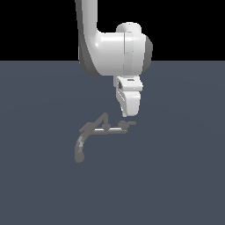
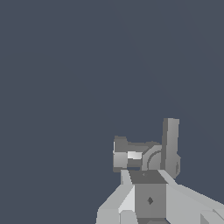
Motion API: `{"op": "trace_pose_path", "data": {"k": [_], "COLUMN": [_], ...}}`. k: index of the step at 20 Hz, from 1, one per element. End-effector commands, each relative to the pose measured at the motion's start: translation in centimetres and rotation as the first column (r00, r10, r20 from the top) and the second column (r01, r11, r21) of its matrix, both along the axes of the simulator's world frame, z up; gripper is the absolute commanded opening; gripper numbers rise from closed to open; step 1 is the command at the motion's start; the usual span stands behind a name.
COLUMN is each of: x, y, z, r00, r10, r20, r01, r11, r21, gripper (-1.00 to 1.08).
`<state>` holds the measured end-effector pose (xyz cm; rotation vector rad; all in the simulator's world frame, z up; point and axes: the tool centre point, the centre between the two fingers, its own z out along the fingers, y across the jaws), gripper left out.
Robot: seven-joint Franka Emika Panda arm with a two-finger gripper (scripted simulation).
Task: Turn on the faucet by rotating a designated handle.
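- Handle (image 1: 128, 124): stubby lever with flat crossbar, at the 3 o'clock end of the faucet (image 1: 99, 132), upright on the thin bar, directly under the tool (image 1: 128, 115).
- Tool: hanging just above the handle, perhaps touching its top; contact not certain in the exterior view. Whether apart or together, cannot tell; nothing clearly clamped.
- Risk of slipping off: crossbar short and small, so a shallow or off-centre push probably skids past without turning it.
- Risk of wrong lever: low, flat lever (image 1: 103, 119) close by at 9 o'clock; a wide sweep could strike that instead.
- Risk of jamming: pressing straight down on the bar (image 1: 112, 130) could load the fixture against the desk (image 1: 176, 184) rather than rotate anything.
- Spout (image 1: 80, 149) curving toward 7 o'clock, well clear.
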<state>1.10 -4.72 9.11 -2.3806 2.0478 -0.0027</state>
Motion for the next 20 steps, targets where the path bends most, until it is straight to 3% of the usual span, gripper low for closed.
{"op": "trace_pose_path", "data": {"k": [1,9,20], "x": [0.6,1.4,1.1], "y": [-0.8,-2.1,-2.4], "z": [-1.1,-3.1,-3.0], "r00": [0.999,0.993,0.993], "r10": [-0.044,-0.119,-0.118], "r20": [0.000,-0.002,-0.002], "r01": [0.044,0.119,0.118], "r11": [0.999,0.993,0.993], "r21": [-0.001,-0.002,0.000], "gripper": [-1.00,-1.00,-1.00]}}
